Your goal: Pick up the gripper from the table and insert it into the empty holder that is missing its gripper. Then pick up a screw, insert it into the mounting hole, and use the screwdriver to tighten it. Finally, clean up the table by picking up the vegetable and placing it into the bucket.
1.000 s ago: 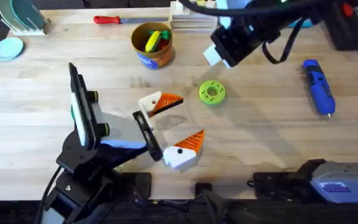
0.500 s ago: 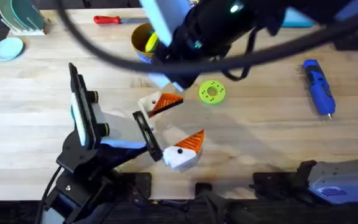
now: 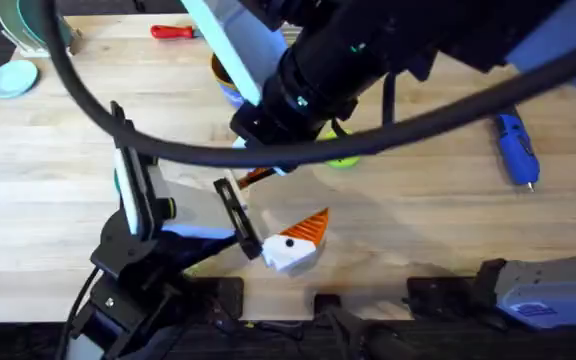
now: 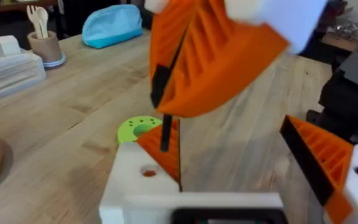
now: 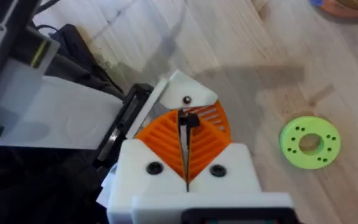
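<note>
Swung further in over the last half second, now low over the left arm's fingers: right gripper (image 5: 187, 163), orange ribbed pads closed on a small black screw at the tips. Just beyond its tips, the cream-white wedge holder (image 5: 188, 93) with an orange ridged block (image 5: 211, 115) seated on it. Off to one side, a green perforated disc (image 5: 310, 142). Left gripper (image 3: 280, 205) spread apart. Blue cylindrical powered screwdriver (image 3: 515, 150) well away on the wooden table (image 3: 48, 200).

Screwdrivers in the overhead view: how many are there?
2. A red-handled screwdriver lies at the table's far edge, toward the left; the blue screwdriver lies near the right edge. The dark arm under the camera could hide more.
</note>
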`<control>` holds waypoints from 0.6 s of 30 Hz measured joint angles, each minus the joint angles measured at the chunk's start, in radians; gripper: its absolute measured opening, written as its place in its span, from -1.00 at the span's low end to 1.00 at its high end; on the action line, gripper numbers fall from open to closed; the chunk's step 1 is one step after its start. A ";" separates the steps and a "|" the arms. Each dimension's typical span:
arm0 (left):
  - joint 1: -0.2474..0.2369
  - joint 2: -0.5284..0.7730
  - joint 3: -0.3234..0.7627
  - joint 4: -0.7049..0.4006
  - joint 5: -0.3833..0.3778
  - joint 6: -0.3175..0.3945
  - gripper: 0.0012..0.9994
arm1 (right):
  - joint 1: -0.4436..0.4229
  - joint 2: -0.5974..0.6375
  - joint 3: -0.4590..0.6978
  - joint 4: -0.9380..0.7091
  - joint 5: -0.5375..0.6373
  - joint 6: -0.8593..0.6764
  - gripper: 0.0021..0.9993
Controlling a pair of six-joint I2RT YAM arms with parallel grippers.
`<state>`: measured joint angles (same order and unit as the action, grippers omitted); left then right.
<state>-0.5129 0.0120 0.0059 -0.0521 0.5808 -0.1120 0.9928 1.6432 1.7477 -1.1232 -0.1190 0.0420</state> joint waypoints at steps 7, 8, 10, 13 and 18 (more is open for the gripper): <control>0.000 0.000 0.000 0.000 0.000 0.000 0.99 | 0.000 0.000 0.000 -0.003 0.007 0.003 -0.99; 0.000 0.000 0.000 0.000 0.000 0.000 0.99 | 0.000 0.000 0.000 -0.001 0.007 0.003 -0.99; 0.000 0.000 0.000 0.000 0.000 0.000 0.99 | 0.000 0.001 0.000 0.001 0.008 0.003 -0.99; 0.000 0.000 0.000 0.000 0.000 0.000 0.99 | 0.000 0.010 0.000 0.001 0.009 0.003 -0.99; 0.000 0.000 0.000 0.000 0.000 0.000 0.99 | 0.000 0.053 0.000 -0.003 0.010 0.003 -0.99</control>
<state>-0.5129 0.0120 0.0059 -0.0521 0.5808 -0.1120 0.9924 1.6958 1.7477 -1.1265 -0.1093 0.0454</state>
